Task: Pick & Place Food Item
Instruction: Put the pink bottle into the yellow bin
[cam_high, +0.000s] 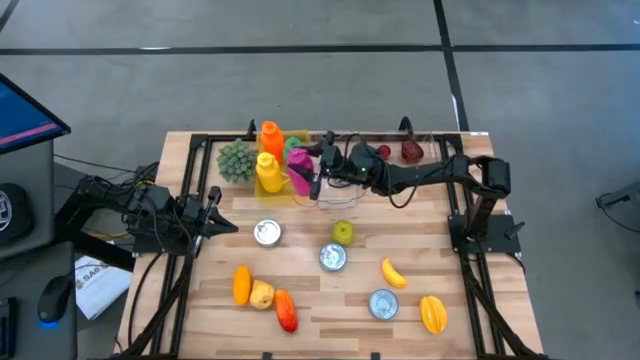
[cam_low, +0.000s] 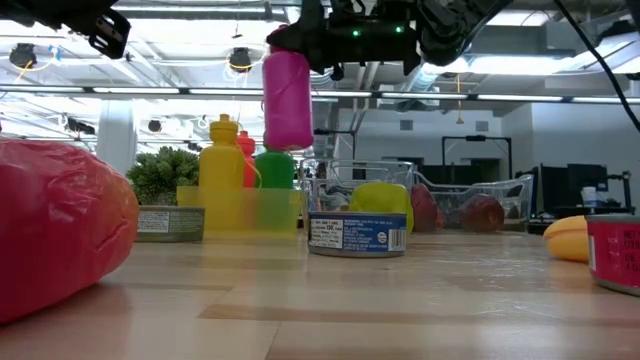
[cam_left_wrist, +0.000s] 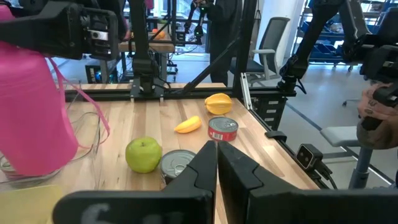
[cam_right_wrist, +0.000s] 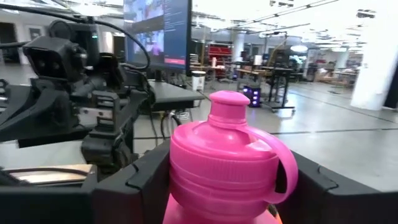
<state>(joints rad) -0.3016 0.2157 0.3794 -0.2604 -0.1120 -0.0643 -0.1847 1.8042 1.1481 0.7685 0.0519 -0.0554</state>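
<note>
A pink bottle (cam_low: 288, 95) with a loop-handled cap (cam_right_wrist: 229, 106) hangs upright in the air, with my right gripper (cam_right_wrist: 227, 186) shut on it. In the high view the bottle (cam_high: 300, 170) is over the gap between a yellow bin (cam_high: 262, 188) and a clear bin (cam_high: 335, 192) at the table's far side. My left gripper (cam_high: 228, 225) waits shut near the table's left edge, holding nothing; its fingers (cam_left_wrist: 217, 165) point level across the table. My right gripper pinches the bottle's shoulder (cam_right_wrist: 186, 174), just below the cap, between its two fingers (cam_right_wrist: 134, 180). The fingers come in about level from the table's right side. The bottle hangs upright below the gripper, lifted clear of the table and bins.
The yellow bin holds a yellow bottle (cam_high: 268, 172) and an orange one (cam_high: 271, 135); a green succulent plant (cam_high: 237, 160) sits beside it. Red fruit (cam_high: 412, 150) lies at the back. Three cans (cam_high: 333, 257), a green apple (cam_high: 343, 232), a banana (cam_high: 394, 272) and other fruit (cam_high: 262, 294) dot the near half.
</note>
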